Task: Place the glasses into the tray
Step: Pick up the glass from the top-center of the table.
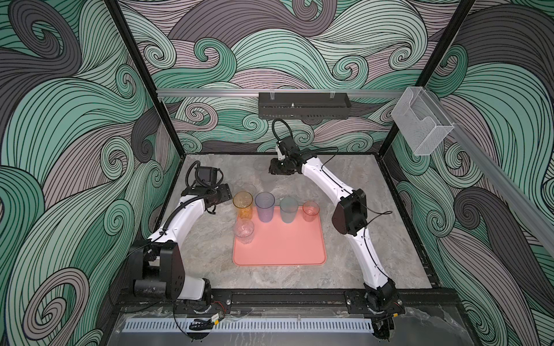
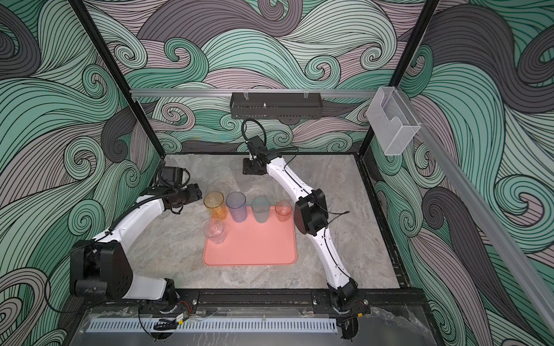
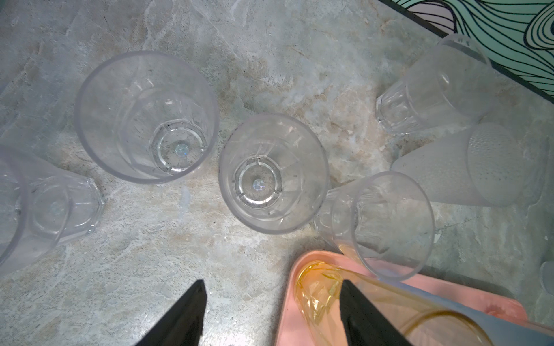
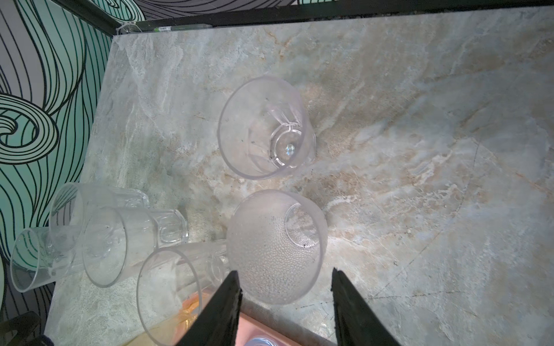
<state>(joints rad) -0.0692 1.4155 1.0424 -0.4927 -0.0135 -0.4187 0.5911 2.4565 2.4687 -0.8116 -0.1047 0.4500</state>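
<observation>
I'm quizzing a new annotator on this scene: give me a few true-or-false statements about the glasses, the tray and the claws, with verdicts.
1. The amber glass stands on the tray. True.
2. The teal glass lies on its side. False: it stands upright on the tray.
3. The left claw grips the amber glass. False: it is open and holds nothing.
4. Several clear glasses are on the table, off the tray. True.

Nothing legible anywhere. A small pale sticker by the black frame bar at the table's edge is too blurred to read.
</observation>
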